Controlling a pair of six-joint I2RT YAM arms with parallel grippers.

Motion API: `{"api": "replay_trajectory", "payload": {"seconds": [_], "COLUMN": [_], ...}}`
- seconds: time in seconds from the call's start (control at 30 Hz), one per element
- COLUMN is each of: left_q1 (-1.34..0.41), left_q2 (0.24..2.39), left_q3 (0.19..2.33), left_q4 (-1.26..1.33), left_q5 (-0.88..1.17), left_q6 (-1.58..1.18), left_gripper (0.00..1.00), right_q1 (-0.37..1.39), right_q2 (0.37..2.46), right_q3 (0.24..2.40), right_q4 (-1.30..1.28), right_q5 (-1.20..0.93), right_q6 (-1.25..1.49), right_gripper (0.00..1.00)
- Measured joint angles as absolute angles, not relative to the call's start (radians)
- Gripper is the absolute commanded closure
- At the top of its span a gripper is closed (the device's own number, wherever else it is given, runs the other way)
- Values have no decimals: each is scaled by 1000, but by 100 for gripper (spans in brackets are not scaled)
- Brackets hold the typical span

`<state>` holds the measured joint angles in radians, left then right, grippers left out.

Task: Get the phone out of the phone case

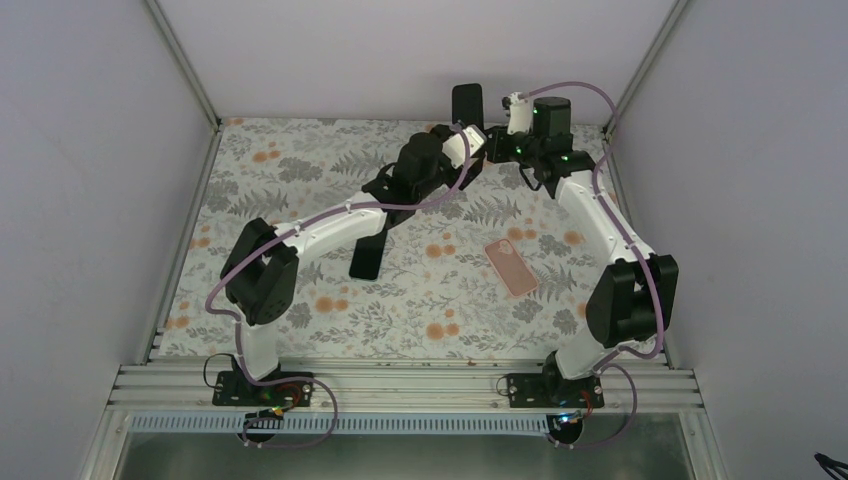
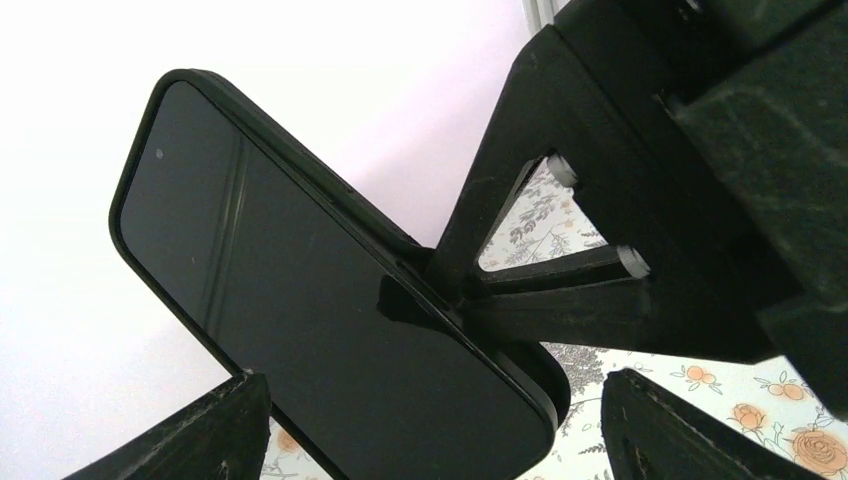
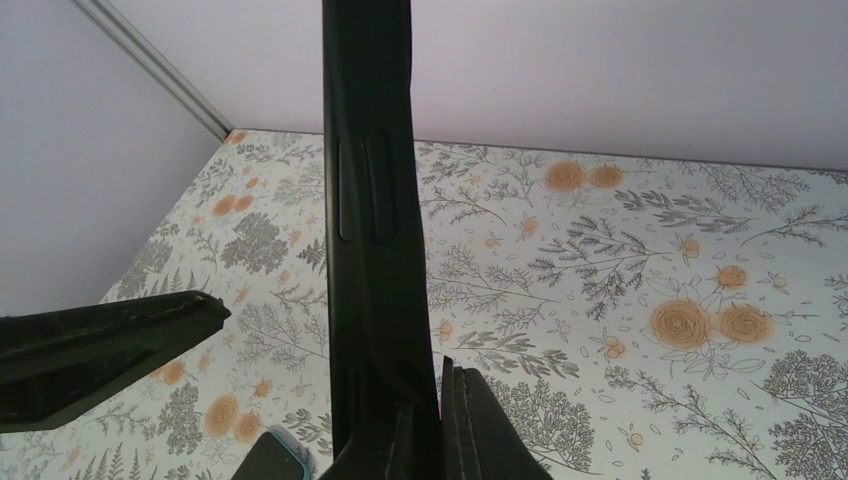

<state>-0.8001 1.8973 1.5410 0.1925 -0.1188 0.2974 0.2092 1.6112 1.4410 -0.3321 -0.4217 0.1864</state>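
A black phone [image 2: 330,300] in its black phone case [image 2: 545,385] is held up above the back of the table, screen toward the left wrist camera. My right gripper [image 3: 432,405] is shut on its lower part; seen edge-on, the phone [image 3: 375,200] rises straight up from those fingers. My left gripper [image 2: 432,425] is open, and its two fingertips [image 2: 205,435] flank the phone's lower end without touching it. From above, the phone [image 1: 467,103] stands upright between the left gripper [image 1: 478,142] and the right gripper [image 1: 492,128].
A pink phone case [image 1: 512,267] lies on the floral table cloth [image 1: 300,150] right of centre. A dark slab [image 1: 367,256] lies under my left arm, and a dark, blue-edged item [image 3: 268,460] shows below the held phone. Grey walls close the back and both sides.
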Motion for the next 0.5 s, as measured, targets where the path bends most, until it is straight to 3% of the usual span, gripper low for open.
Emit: {"api": "replay_trajectory", "payload": {"seconds": [0.5], "left_q1": [-802], "left_q2": [1911], "left_q3": [1541], "left_q4": [202], "left_q5": [-184], "left_q6": [298], "left_gripper": [18], "right_q1": [214], "right_q2": [1611], "right_q3": [1441], "right_q4": [-330], "right_q5": [-422], "right_q6": [198], "right_gripper": [97]}}
